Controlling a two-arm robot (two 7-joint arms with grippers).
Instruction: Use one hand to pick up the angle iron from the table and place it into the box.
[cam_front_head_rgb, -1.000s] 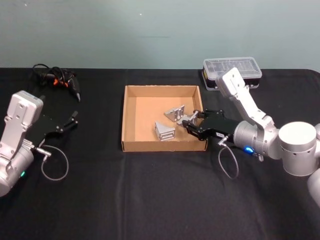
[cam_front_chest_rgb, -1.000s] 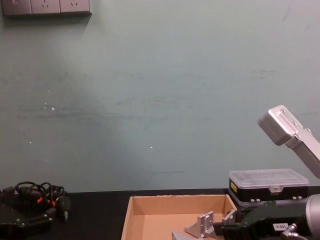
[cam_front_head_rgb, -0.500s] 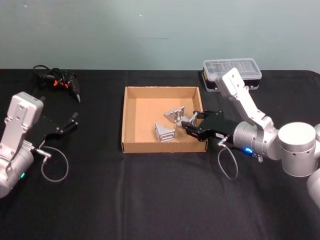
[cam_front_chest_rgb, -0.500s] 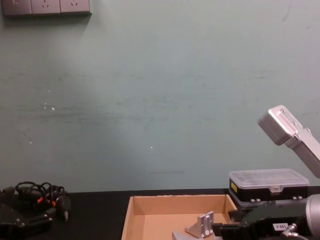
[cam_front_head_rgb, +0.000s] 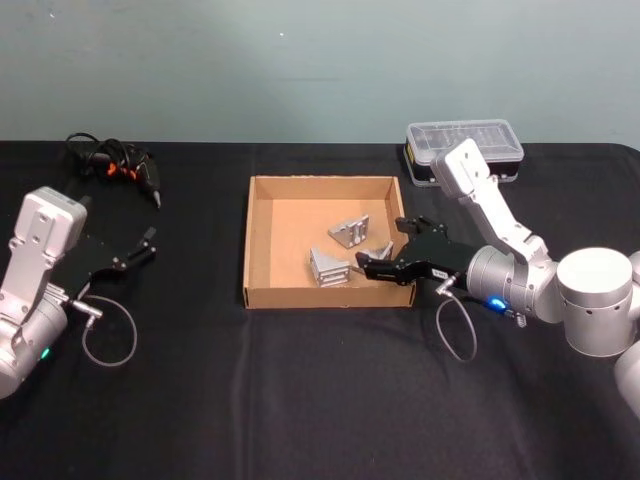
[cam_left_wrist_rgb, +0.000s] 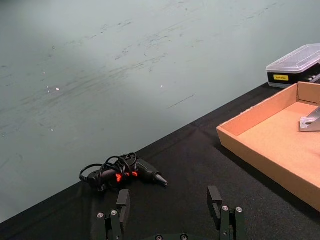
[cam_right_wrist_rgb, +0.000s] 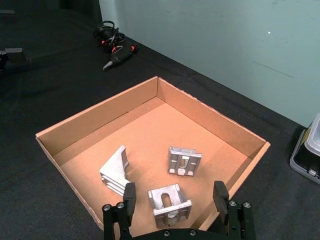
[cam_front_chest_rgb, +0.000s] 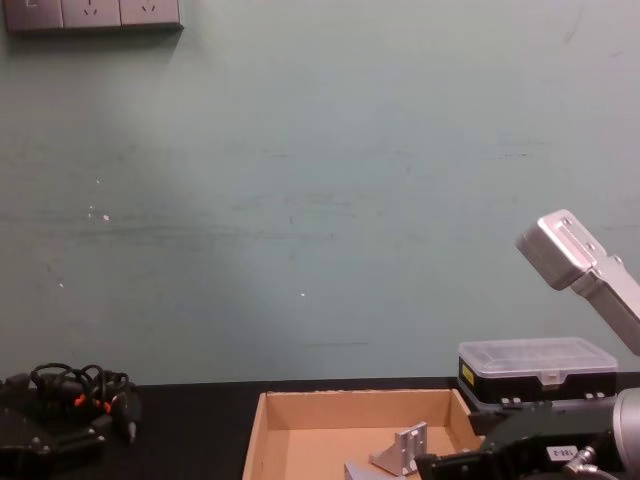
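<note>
The box (cam_front_head_rgb: 263, 240) is tan. The desk (cam_front_head_rgb: 300, 380) is black. The three metal pieces (cam_right_wrist_rgb: 170, 202) are shiny silver. The wall (cam_front_chest_rgb: 320, 180) is pale green.

You have the box (cam_front_head_rgb: 262, 240) at mid-bench (cam_front_head_rgb: 300, 400), with three angle irons (cam_right_wrist_rgb: 170, 204) lying inside it — all toward its right half. The right hand (cam_front_head_rgb: 372, 265) sits over the box's right front corner. Behind it stands the plastic case (cam_front_head_rgb: 465, 146); the left hand (cam_front_head_rgb: 145, 240) is well off left, a cabled tool (cam_front_head_rgb: 115, 165) behind it.
</note>
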